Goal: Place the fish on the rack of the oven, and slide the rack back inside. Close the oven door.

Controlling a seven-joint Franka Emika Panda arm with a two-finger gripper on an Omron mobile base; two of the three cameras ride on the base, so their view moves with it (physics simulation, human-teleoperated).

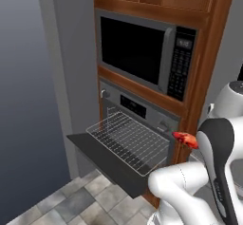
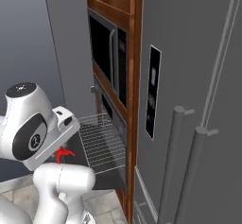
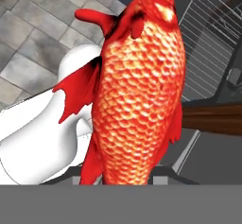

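End effector closed on the fish (image 3: 142,86), carried lengthwise; fish at centre-right of the left base view, beside the oven (image 1: 142,107). Rack (image 1: 130,141) pulled out over the dropped oven door (image 1: 95,150), ready to receive it.

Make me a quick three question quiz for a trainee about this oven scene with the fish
1. True or false: the oven door is shut.
2. Where is the rack? A) pushed fully inside the oven B) pulled out over the open door C) lying on the floor
3. Fill in: the red fish is held in the ___, off to the side of the rack, not yet on it.

Key:
1. False; it hangs open, flat.
2. B
3. claw; in the hand view the fish rises right from it.
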